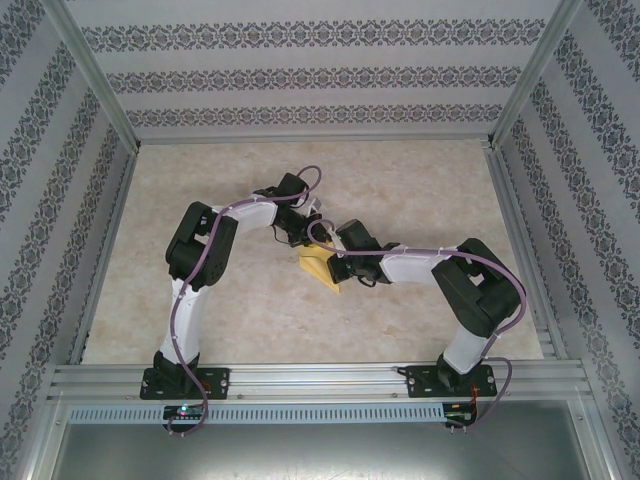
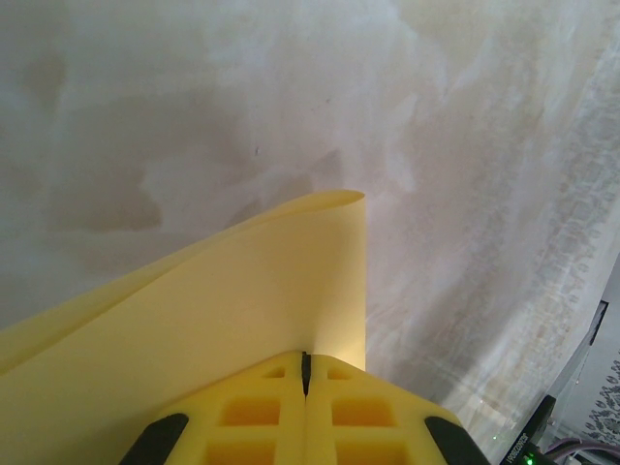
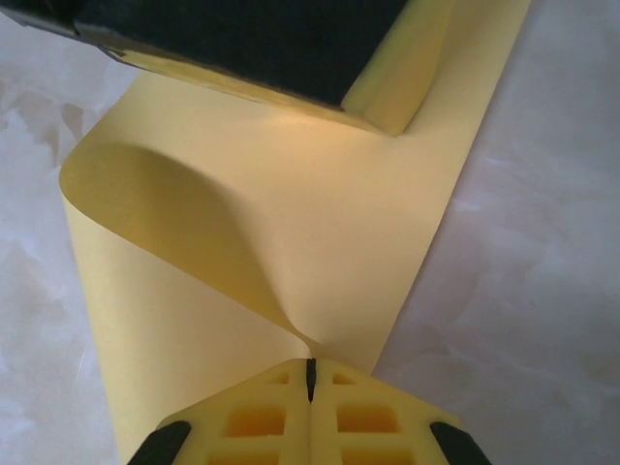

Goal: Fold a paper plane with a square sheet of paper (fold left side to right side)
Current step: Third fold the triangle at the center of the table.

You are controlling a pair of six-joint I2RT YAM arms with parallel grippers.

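Fingers of your left gripper [image 2: 305,360]: pressed together, no gap at the seam, nipping the near edge of the square sheet of paper [image 2: 232,300]; the sheet rises from the tips in a shallow arch, its far corner lifted off the marbled table [image 2: 194,116].

Fingers of your right gripper [image 3: 310,366]: likewise closed tight, pinching the sheet where a raised curl narrows into the seam; a loose loop bulges left of that pinch, uncreased.

Seen from the right wrist, the left gripper's yellow tip sits at the far part of the sheet; the contact there cannot be told.

From above, both grippers meet over the paper mid-table, between the two arms; most of the sheet is hidden under them.

Judgement: side-to-side fold in hand, no crease set.

To do it well:
- carry the lifted side across in a low arc;
- hold both pinches level so the edges land parallel;
- match corners before any pressing;
- do not draw the arms apart, since thin paper may slip or tear;
- lower the loop, then flatten from the middle outward.
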